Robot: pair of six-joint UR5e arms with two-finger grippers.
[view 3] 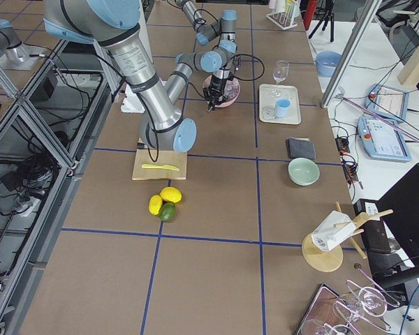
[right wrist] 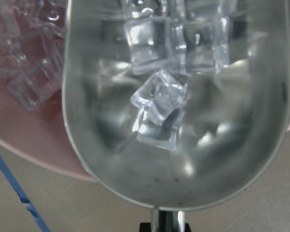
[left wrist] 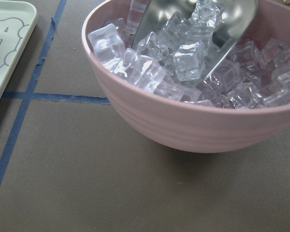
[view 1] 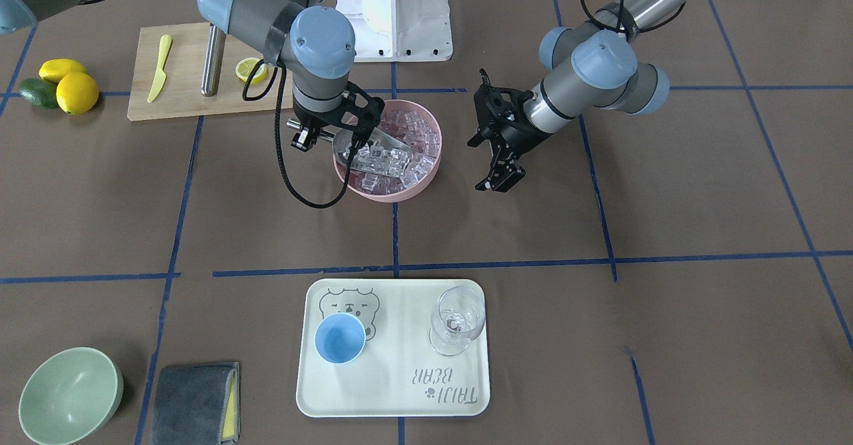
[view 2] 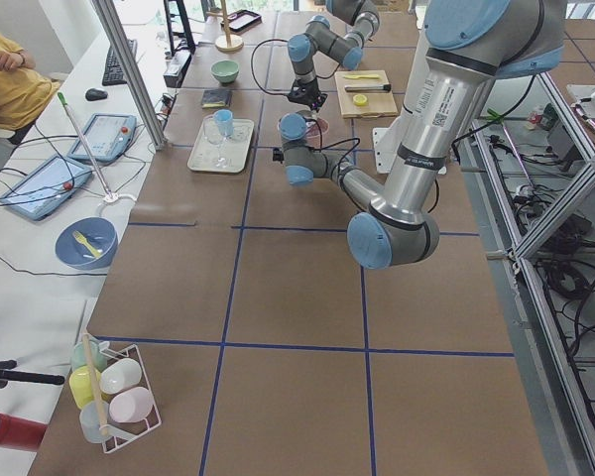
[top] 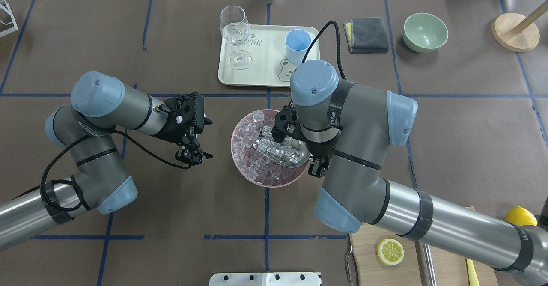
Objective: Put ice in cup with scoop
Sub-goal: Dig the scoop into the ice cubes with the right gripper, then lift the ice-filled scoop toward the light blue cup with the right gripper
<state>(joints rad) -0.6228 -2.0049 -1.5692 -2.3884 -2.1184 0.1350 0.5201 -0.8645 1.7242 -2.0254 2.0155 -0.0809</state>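
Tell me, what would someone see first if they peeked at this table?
A pink bowl heaped with glassy ice sits mid-table, and the right gripper holds a shiny scoop in it, loaded with cubes. The little blue cup stands empty on a cream tray, apart from the bowl.

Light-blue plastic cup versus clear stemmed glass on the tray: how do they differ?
The small round light-blue plastic cup is opaque; the clear stemmed glass is see-through. The cup is short and stemless; the glass stands taller on a stem and foot. Both stand upright, apart, on the cream rectangular bear-print tray, and both look empty.
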